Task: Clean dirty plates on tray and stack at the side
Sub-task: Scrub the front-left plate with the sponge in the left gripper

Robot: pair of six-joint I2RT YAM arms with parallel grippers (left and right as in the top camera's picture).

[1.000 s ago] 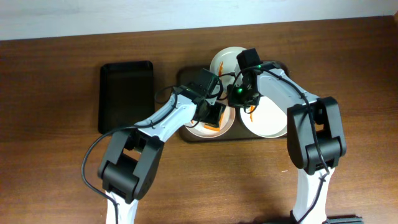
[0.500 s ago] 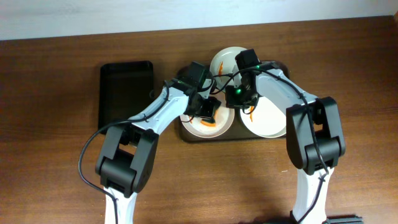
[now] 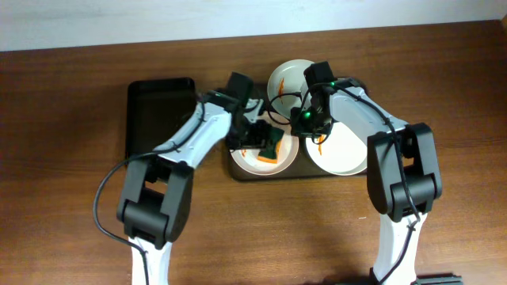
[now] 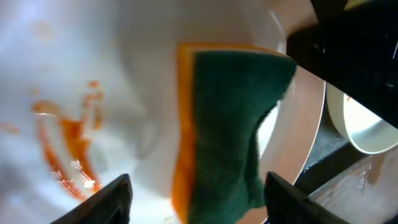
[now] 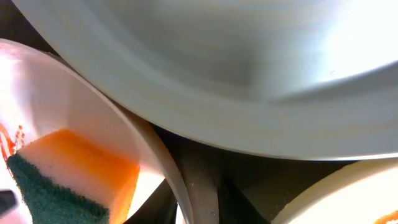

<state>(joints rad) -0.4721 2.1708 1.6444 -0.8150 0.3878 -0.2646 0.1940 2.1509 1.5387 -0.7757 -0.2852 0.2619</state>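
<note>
Left gripper [image 4: 199,200] hangs spread wide, released. The sponge [image 4: 230,124] lies between its fingers on the smeared dirty plate [image 4: 124,62]. Right gripper [image 3: 304,119] sits alongside, slightly open, whether it grips anything impossible to tell.

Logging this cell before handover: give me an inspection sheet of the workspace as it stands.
Surface: brown wooden table, no spills seen.
Job's things: three plates on the brown tray; front-left plate and right plate smeared orange, back plate partly hidden.
Clutter: black tray; green-orange sponge lying in front-left plate.
Grippers: left gripper open over sponge; right gripper between plates, slightly open.
Cables: black cables along both arms.
Surroundings: white wall behind table.
</note>
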